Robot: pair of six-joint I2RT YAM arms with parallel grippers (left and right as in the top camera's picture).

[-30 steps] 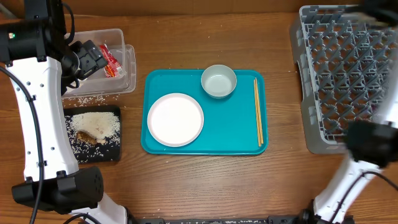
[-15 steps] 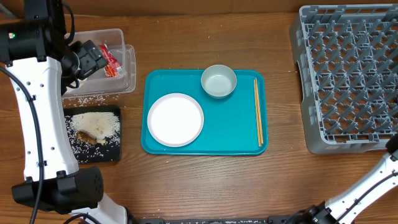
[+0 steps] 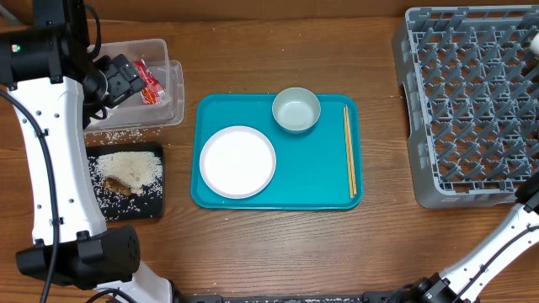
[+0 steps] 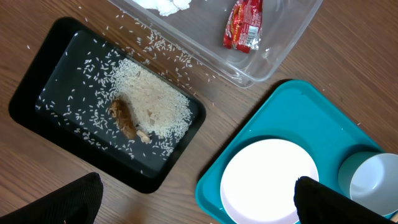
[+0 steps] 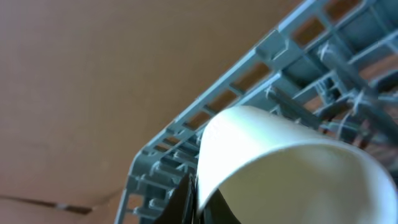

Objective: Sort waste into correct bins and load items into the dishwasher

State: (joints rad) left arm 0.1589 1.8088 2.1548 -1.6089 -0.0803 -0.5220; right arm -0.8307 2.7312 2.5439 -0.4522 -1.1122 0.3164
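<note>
My left gripper (image 3: 118, 80) (image 4: 199, 205) is open and empty, above the clear tub (image 3: 164, 88) holding a red wrapper (image 4: 244, 25) and white tissue (image 4: 165, 5). The black tray (image 3: 135, 206) holds rice and a brown food piece (image 4: 124, 118). A white plate (image 3: 237, 162), a grey-green bowl (image 3: 296, 110) and chopsticks (image 3: 349, 151) lie on the teal tray (image 3: 278, 189). My right gripper (image 5: 198, 202) is shut on the rim of a white cup (image 5: 273, 149), close to the edge of the grey dish rack (image 3: 472, 101) (image 5: 249, 81). The gripper itself is outside the overhead view.
Loose rice grains (image 3: 118, 135) lie on the wooden table between the tub and the black tray. The right arm's white link (image 3: 526, 210) crosses the lower right corner beside the rack.
The right arm, a dark blur over the rack one second ago, has swung off to the right edge of the overhead view. The left arm has not moved.
</note>
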